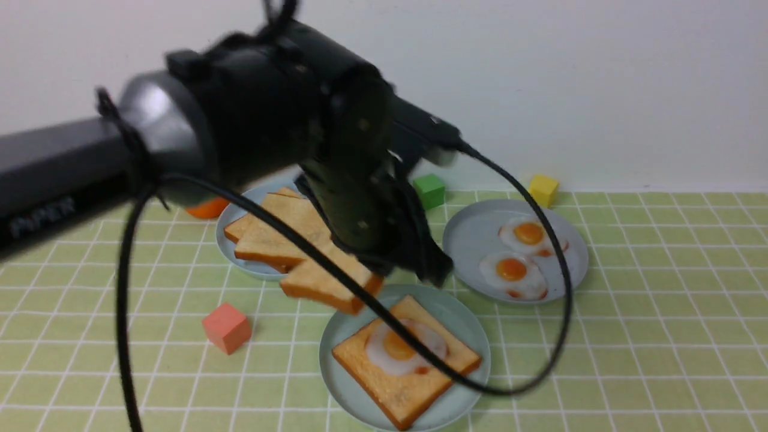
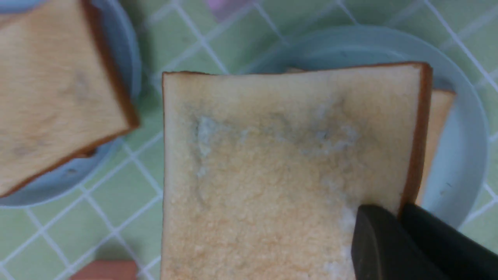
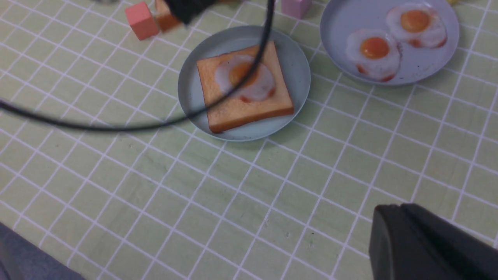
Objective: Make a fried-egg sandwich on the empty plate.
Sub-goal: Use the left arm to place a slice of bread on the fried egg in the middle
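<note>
My left gripper (image 1: 390, 270) is shut on the edge of a golden toast slice (image 1: 327, 282) and holds it in the air beside and partly over the pale aqua plate (image 1: 462, 318). On that plate lies another toast slice (image 1: 396, 390) with a fried egg (image 1: 429, 348) on top. In the left wrist view the held toast (image 2: 280, 175) fills the middle, pinched at its crust by the gripper (image 2: 400, 212), and covers most of the plate (image 2: 459, 155). My right gripper (image 3: 393, 210) is shut and empty above the tablecloth, well away from the plate (image 3: 194, 89) and its toast (image 3: 249, 109).
A grey-blue plate (image 1: 240, 264) at the back left holds more toast slices (image 1: 270, 240). A plate (image 1: 468, 240) at the back right holds two fried eggs (image 1: 513, 270). A salmon cube (image 1: 226, 327), green cube (image 1: 429, 191) and yellow cube (image 1: 543, 190) lie around. The left arm's black cable (image 1: 558, 336) loops over the aqua plate.
</note>
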Controlling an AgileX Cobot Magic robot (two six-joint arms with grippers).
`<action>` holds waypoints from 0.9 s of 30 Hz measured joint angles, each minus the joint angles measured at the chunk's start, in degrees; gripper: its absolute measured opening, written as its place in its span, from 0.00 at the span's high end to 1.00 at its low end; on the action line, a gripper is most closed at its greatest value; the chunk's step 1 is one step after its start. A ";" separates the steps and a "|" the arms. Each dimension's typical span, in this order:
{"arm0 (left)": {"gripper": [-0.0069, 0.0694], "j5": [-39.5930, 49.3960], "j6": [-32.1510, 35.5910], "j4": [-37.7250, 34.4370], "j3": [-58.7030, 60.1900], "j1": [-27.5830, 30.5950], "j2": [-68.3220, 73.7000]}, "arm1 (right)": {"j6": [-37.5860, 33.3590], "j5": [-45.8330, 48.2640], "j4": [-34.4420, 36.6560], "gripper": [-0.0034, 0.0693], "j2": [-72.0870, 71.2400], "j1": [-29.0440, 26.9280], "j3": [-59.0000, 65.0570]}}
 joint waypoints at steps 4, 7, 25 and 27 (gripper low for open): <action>0.89 -0.97 -2.45 3.26 0.35 -4.51 3.30 | 0.00 0.38 -0.38 0.90 -2.38 0.00 0.00; 0.89 -2.35 -3.62 7.15 0.42 -6.63 6.18 | 0.00 1.10 -0.38 0.90 -4.29 0.00 0.00; 0.89 -2.56 -1.61 4.58 0.60 -7.69 9.63 | 0.00 0.33 -1.24 0.90 -5.12 0.00 2.90; 0.89 -2.84 -1.55 4.53 0.60 -7.69 10.22 | 0.00 -0.06 -1.24 0.90 -5.12 0.00 2.90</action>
